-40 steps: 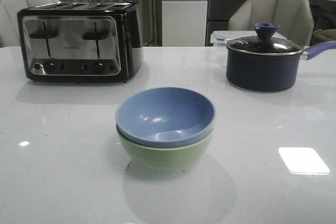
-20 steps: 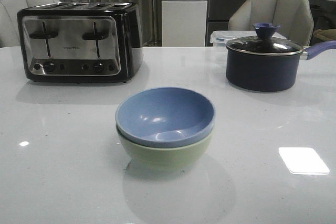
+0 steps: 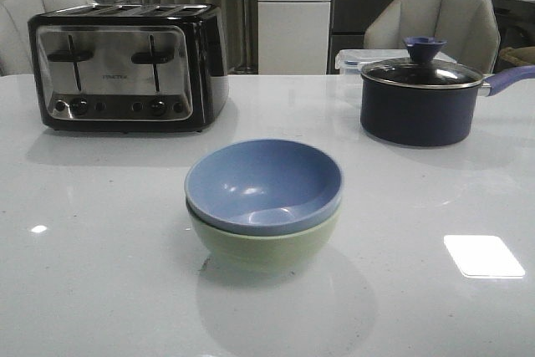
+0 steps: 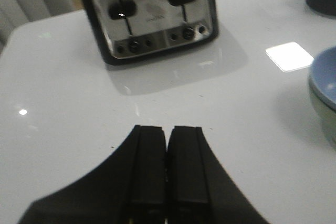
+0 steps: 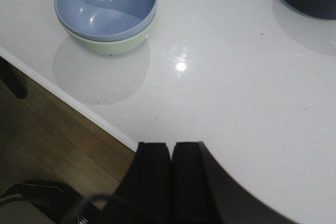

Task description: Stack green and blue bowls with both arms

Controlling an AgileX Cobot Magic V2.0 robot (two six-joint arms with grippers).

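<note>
The dusty blue bowl [image 3: 263, 183] sits nested inside the pale green bowl [image 3: 266, 244] in the middle of the white table. The stack also shows in the right wrist view, blue bowl [image 5: 105, 3] over green bowl [image 5: 113, 44], and at the edge of the left wrist view, where the blue bowl [image 4: 324, 80] is cut off. My left gripper [image 4: 167, 132] is shut and empty, above bare table, well apart from the bowls. My right gripper [image 5: 171, 148] is shut and empty, near the table's front edge, apart from the bowls. Neither arm shows in the front view.
A black and steel toaster [image 3: 125, 68] stands at the back left. A dark navy lidded saucepan [image 3: 422, 98] with a purple-blue handle stands at the back right, a clear plastic box [image 3: 351, 60] behind it. The table's front edge [image 5: 68, 100] and wooden floor show in the right wrist view.
</note>
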